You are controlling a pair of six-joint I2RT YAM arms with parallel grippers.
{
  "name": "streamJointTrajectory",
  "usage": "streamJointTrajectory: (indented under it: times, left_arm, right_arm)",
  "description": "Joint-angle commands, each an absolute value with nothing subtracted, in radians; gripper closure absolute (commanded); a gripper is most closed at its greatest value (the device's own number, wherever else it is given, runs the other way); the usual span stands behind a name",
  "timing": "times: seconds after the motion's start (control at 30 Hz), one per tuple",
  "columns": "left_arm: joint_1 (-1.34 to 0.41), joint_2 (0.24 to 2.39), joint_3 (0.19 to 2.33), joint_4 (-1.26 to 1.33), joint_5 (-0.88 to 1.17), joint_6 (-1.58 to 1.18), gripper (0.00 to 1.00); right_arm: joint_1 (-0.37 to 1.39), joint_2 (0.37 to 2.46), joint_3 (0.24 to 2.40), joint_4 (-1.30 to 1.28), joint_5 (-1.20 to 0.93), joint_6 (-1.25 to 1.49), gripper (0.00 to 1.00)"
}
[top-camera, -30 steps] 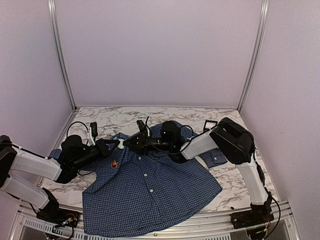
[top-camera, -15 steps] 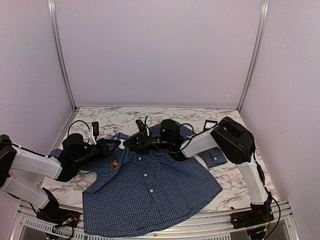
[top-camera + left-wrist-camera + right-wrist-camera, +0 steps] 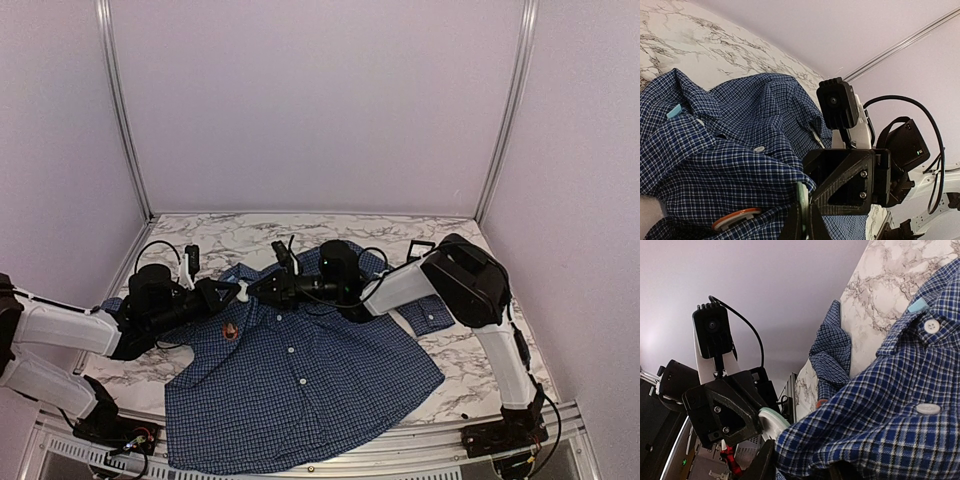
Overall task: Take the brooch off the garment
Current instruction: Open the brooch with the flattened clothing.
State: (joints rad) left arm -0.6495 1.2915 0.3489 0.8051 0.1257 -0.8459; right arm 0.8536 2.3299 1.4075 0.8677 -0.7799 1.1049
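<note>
The garment (image 3: 300, 380), a dark blue checked shirt with white buttons, lies spread on the marble table. My left gripper (image 3: 232, 292) is shut on a round white brooch with a pale green rim (image 3: 243, 291) at a raised fold near the collar. In the left wrist view the fingers (image 3: 804, 220) pinch the disc (image 3: 803, 197) edge-on against the cloth (image 3: 715, 150). My right gripper (image 3: 268, 288) faces it, partly open at the shirt fold (image 3: 890, 410) right beside the disc (image 3: 771, 421). A second round badge with an orange rim (image 3: 230, 328) sits on the shirt's chest below.
The marble table (image 3: 230, 240) has walls at the back and both sides and a metal rail (image 3: 400, 455) along the front edge. One shirt cuff (image 3: 430, 315) lies under the right arm. The two grippers nearly touch.
Both grippers have barely moved with the raised fold between them. The left grip looks unchanged; the right gripper has opened a little wider.
</note>
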Motion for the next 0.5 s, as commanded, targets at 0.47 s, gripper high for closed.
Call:
streamJointTrajectory:
  times: [0.47]
  left_arm:
    - [-0.658, 1.271, 0.432, 0.619, 0.07, -0.811, 1.0]
  right_arm:
    - [0.858, 2.253, 1.351, 0.862, -0.735, 1.033, 0.63]
